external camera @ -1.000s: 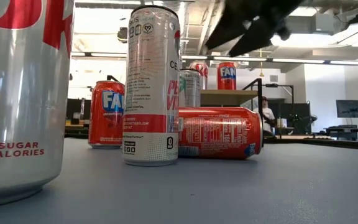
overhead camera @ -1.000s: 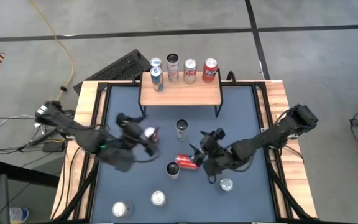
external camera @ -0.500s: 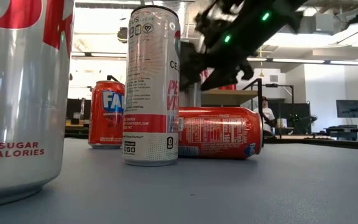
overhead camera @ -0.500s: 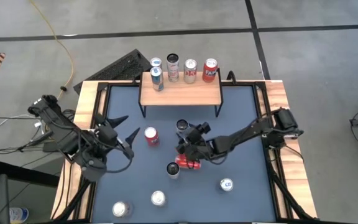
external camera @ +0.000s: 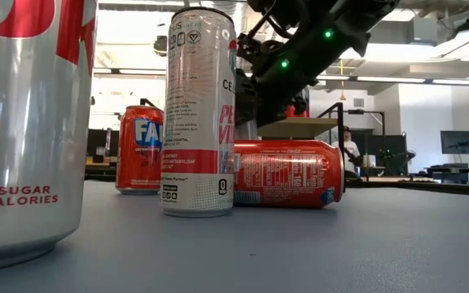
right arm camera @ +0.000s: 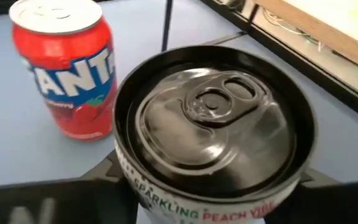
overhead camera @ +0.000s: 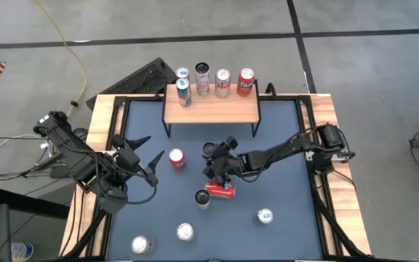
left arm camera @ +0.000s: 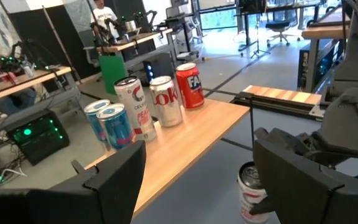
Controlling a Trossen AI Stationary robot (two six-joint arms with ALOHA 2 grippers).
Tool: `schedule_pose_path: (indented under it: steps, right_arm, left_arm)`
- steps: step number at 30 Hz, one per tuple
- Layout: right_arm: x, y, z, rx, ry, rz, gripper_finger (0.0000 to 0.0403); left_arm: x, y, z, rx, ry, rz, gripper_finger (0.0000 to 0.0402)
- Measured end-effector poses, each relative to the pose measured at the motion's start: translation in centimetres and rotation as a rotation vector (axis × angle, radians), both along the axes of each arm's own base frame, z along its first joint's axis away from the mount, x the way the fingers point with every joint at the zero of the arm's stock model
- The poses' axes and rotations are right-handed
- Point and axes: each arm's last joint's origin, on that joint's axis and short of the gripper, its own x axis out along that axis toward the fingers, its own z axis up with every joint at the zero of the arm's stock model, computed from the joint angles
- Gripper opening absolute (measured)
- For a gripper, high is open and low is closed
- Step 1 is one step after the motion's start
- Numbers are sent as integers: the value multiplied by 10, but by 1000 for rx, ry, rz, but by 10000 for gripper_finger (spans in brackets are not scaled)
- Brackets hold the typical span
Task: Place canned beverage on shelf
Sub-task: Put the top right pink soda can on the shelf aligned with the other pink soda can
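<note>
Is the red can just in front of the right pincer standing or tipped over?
Tipped over. The red can lies on its side on the table, while the tall white can beside it stands upright.

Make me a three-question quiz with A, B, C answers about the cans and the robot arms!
1. Where is the red can lying on its side?
A. on the wooden top
B. on the table
C. on the floor

2. How many cans stand on the shelf?
A. two
B. five
C. nine

3. How is the left gripper?
A. open and empty
B. holding a red can
C. shut on a blue can

Answers: B, since it lies on the blue-grey table top near the middle; B, since five tops show along the shelf's back edge; A, since its fingers spread wide with nothing between them.
</note>
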Motion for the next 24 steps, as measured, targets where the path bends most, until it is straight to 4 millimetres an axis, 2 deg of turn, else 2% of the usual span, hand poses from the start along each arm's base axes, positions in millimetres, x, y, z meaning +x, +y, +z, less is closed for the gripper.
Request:
schedule_pose_path:
  steps: [3,9,14,17,22,24]
  right_arm:
    - [0,4,1,-22,31,58,202]
    - [-3,7,4,-42,102,169,202]
    - [-12,-2,17,-24,126,324,210]
    - [-28,-14,20,35,104,374,215]
    - [-58,-33,21,41,-124,412,215]
    - [-70,-41,16,54,-183,430,217]
  left_arm:
    - [0,0,0,10,9,-1,288]
    - [1,-1,-1,13,48,-30,288]
    - [1,-1,-1,10,74,-55,288]
    - [0,-1,-1,12,74,-57,288]
    - [-2,-1,0,23,71,-51,288]
    - [-2,-1,0,27,64,-42,288]
